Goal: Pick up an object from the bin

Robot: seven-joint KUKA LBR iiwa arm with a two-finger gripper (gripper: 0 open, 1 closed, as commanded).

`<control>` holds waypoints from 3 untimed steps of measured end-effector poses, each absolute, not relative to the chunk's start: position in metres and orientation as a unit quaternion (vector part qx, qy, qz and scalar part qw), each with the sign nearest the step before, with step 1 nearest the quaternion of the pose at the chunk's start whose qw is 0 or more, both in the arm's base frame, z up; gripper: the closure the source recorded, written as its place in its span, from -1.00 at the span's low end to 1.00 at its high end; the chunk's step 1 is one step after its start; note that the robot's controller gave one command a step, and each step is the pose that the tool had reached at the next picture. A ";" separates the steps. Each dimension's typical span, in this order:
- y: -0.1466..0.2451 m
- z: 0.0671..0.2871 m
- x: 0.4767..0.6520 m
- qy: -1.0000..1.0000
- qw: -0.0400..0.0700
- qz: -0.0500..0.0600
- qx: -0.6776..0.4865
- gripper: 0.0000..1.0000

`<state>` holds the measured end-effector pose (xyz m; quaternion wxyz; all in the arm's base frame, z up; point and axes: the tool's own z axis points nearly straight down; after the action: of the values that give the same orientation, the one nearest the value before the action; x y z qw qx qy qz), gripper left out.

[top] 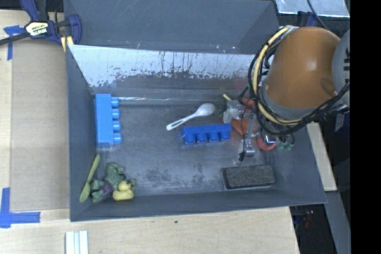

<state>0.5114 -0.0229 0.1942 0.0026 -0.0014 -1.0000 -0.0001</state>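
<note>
— Camera view, closest to the pincer (246,149) first: what lies there?
— A dark grey pad (249,176) just below it and a blue studded brick (205,134) just left. The orange wrist cover (297,74) hides much; I cannot tell whether the pincer is spread or pressed together.
— Farther off?
— A white spoon (190,116) beyond that brick, a long blue brick (106,119) by the left wall, and green and yellow toys (110,184) heaped in the bin's (172,21) near-left corner.

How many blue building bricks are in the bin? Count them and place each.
2. One blue building brick lies lengthwise by the bin's left wall; the other lies crosswise near the middle, just below the white spoon. The arm could hide more.
</note>
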 end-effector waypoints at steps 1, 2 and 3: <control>-0.023 0.199 0.513 -1.000 -0.002 0.000 -0.001 -1.00; 0.035 0.185 0.540 -1.000 -0.003 0.000 -0.016 -1.00; 0.051 0.146 0.584 -0.999 -0.006 -0.001 -0.032 -1.00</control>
<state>0.5837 0.0508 0.1462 -0.0063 -0.0315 -0.9995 -0.0011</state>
